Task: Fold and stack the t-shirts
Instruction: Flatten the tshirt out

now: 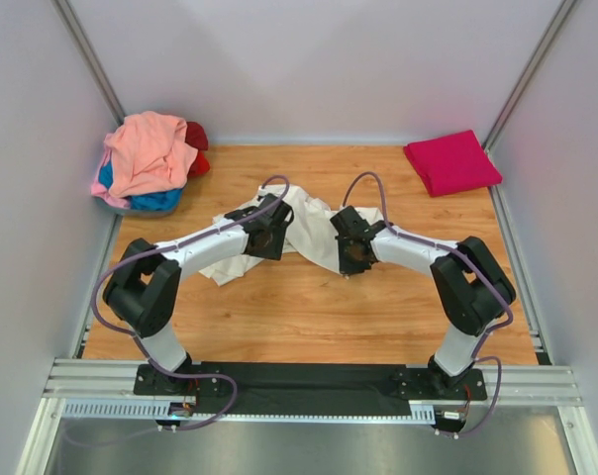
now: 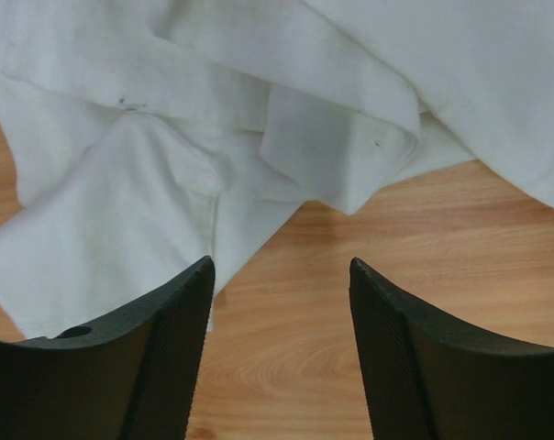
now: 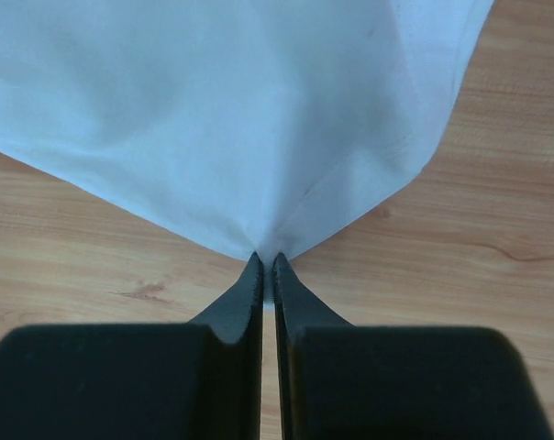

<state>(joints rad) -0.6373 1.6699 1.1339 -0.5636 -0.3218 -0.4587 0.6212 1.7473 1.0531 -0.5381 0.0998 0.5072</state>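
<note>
Wooden counter (image 1: 378, 317) is carrying everything. Cream-white t-shirt (image 1: 304, 213) is lying crumpled mid-counter btwn the two arms, not yet folded, long axis running roughly side to side. At far-left corner a loose pile is sitting: salmon-pink t-shirt (image 1: 146, 150) on top, blue t-shirt (image 1: 155, 200) under it, red t-shirt (image 1: 197, 136) poking out behind. Magenta t-shirt (image 1: 452, 161) is resting folded at far-right corner, well apart from the rest.

Right hand (image 3: 267, 266) is pinching a pointed edge of the cream cloth, fingers together on it, fabric fanning away ahead of it. Left hand (image 2: 282, 275) is hanging low w/ fingers apart, gripping nothing: bare wood is showing in the gap, and the cloth's nearest fold is lying just ahead and toward its left finger.

Judging by this, the left arm is needing to go fwd and slightly left to reach a matching edge, so both hands can spread the shirt flat along that side-to-side axis.
</note>
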